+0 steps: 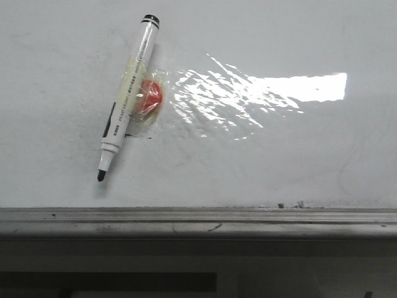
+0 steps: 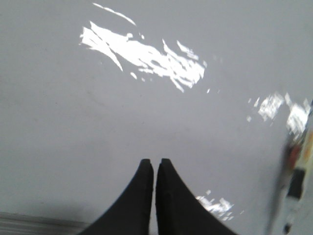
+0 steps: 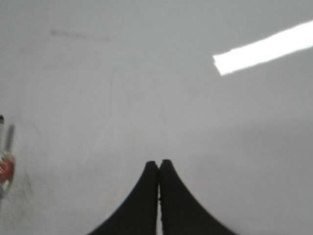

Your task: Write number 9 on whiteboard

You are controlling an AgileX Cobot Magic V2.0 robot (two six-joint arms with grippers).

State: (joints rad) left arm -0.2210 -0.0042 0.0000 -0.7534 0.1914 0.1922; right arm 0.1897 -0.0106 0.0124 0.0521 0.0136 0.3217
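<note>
The whiteboard (image 1: pixel 260 161) fills the front view, glossy white with a bright glare patch and a grey metal ledge (image 1: pixel 198 222) along its near edge. No number 9 shows on it. A white marker (image 1: pixel 127 99) with a black tip lies on the board at the left, uncapped, taped to a red ball (image 1: pixel 151 97). Neither gripper shows in the front view. My left gripper (image 2: pixel 153 162) is shut and empty over bare board; the marker blurs at that view's edge (image 2: pixel 298 171). My right gripper (image 3: pixel 159 163) is shut and empty over bare board, the marker at that view's edge (image 3: pixel 6 169).
Faint smudges and small dark specks (image 1: pixel 290 204) mark the board near the ledge. Below the ledge is a dark frame (image 1: pixel 198 273).
</note>
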